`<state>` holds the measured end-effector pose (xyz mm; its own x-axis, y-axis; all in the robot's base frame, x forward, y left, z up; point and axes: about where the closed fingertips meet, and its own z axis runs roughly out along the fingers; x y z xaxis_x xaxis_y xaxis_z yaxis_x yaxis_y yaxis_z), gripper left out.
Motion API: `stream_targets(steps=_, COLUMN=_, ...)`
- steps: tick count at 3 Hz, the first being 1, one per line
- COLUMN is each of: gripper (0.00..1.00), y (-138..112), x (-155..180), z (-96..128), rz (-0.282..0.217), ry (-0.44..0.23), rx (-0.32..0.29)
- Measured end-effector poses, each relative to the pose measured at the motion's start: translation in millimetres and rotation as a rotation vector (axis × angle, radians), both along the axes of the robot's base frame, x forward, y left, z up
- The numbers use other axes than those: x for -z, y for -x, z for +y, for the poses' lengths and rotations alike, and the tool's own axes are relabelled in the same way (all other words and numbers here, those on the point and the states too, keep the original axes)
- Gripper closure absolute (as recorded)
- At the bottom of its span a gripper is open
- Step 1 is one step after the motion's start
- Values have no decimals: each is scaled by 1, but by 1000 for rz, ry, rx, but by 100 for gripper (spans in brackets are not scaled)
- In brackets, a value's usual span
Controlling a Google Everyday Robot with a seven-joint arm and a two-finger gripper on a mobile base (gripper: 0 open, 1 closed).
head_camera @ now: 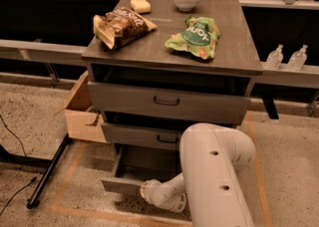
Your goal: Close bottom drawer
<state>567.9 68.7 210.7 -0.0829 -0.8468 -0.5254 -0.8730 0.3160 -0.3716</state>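
End effector (148,191) at the bottom drawer (122,186) front; grip state cannot be told.
Push step, likely: you need a straight inward drive.

The grey bottom drawer (121,186) stands pulled out, the tool (148,191) at its front panel.
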Motion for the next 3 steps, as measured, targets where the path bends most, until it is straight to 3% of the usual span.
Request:
stream_targets(steps=2, gripper=100, y=-8, x=1, z=3, rz=-28, ry=-1, rx=18)
stream_targets(steps=3, gripper=100, y=-10, x=-6, z=8, rz=-45, ry=-37, rx=17)
